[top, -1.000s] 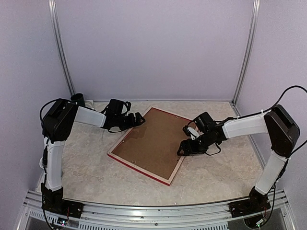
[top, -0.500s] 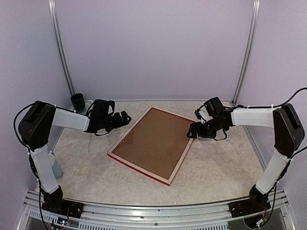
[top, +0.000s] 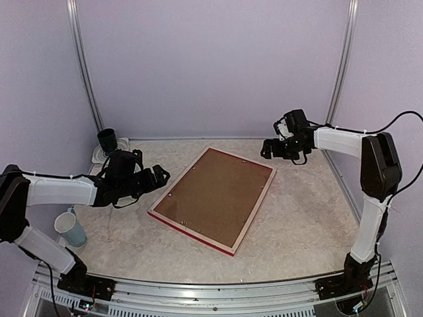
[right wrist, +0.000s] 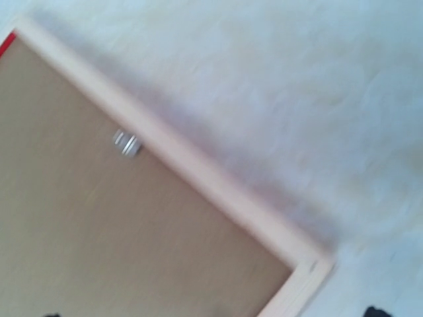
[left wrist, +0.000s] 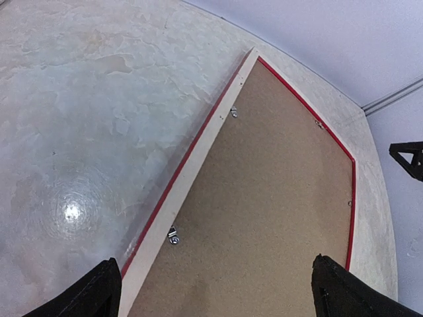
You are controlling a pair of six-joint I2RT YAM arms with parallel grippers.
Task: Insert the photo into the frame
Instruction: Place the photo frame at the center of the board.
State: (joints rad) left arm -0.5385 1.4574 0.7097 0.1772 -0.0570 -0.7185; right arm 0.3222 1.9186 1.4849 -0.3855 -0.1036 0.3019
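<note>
The frame (top: 255,210) lies face down in the middle of the table, with its pale wood back up and a red edge showing. A plain brown backing board (top: 211,195) fills it. The photo is not visible in any view. My left gripper (top: 158,176) is open and empty, just off the frame's left edge. The left wrist view shows the frame's left rail (left wrist: 192,168) and a small metal clip (left wrist: 173,236). My right gripper (top: 268,149) is open and empty above the frame's far right corner. The blurred right wrist view shows that corner (right wrist: 198,172) and a clip (right wrist: 125,144).
A dark cup (top: 107,140) stands at the back left corner on a white object. A pale cup (top: 69,228) stands at the near left beside my left arm. The enclosure walls and metal posts close in the back and sides.
Both grippers have pulled away from the frame. The left has moved left and nearer, and the right has moved to the back right. The frame has not moved.
</note>
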